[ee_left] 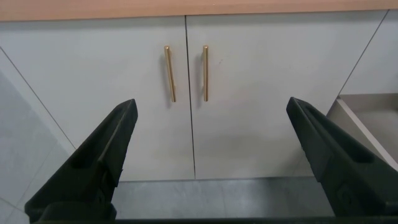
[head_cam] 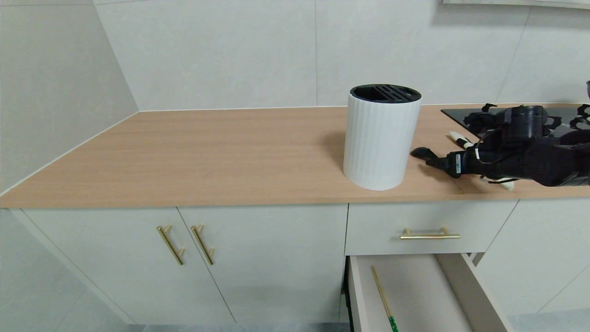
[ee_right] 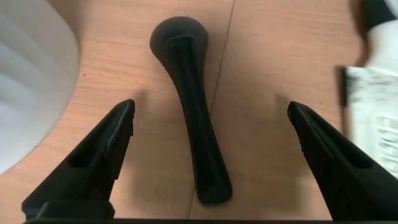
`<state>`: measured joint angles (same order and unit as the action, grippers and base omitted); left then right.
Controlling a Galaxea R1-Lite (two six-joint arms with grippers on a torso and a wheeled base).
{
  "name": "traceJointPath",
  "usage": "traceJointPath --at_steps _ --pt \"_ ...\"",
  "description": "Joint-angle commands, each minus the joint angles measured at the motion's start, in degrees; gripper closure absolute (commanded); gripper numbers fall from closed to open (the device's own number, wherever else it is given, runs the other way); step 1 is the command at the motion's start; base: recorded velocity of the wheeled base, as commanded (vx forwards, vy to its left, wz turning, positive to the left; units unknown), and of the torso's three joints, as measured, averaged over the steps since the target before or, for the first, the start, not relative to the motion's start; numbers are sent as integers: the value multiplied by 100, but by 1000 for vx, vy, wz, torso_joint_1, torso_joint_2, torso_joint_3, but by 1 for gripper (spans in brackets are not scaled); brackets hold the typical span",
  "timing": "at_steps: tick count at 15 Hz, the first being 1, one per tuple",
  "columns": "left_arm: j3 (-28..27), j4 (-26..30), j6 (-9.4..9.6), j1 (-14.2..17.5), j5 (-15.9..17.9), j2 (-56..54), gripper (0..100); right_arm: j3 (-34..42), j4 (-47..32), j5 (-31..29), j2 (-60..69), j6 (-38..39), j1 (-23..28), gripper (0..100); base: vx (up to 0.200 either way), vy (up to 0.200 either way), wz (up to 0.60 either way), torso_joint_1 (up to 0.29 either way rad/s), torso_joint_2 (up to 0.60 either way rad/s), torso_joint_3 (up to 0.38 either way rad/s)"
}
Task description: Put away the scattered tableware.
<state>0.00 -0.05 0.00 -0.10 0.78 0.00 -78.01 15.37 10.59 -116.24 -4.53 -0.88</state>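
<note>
Nearest, the lower drawer (head_cam: 461, 286) is pulled out with one green-tipped chopstick (head_cam: 382, 295) lying in it. The left gripper (ee_left: 210, 109) hangs spread wide in front of the cupboard doors (ee_left: 249, 93), to the left. Up on the countertop (head_cam: 207, 152), the right gripper (ee_right: 209, 107) is spread open over a black spoon-like utensil (ee_right: 193, 112), one finger on each side, not clamped. Just left stands the white ribbed holder (head_cam: 380, 138). A white-handled utensil (head_cam: 461, 139) lies just behind, with the hob (head_cam: 461, 115) farthest.
</note>
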Motion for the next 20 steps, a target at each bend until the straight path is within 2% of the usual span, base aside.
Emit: traceJointPath --at_steps 1,11,12,20 --pt "0 -4 0 1 1 0 0 -48 10 4 -198 5 17 0 0 0 0 0 0 0" --pt "0 -4 0 1 1 0 0 40 238 -5 -198 146 -26 0 0 0 0 0 0 0" --pt "0 -4 0 1 1 0 0 40 238 4 -189 155 -35 100 0 0 0 0 0 0" --pt "0 -4 0 1 1 0 0 172 238 -5 -118 137 -132 100 0 0 0 0 0 0"
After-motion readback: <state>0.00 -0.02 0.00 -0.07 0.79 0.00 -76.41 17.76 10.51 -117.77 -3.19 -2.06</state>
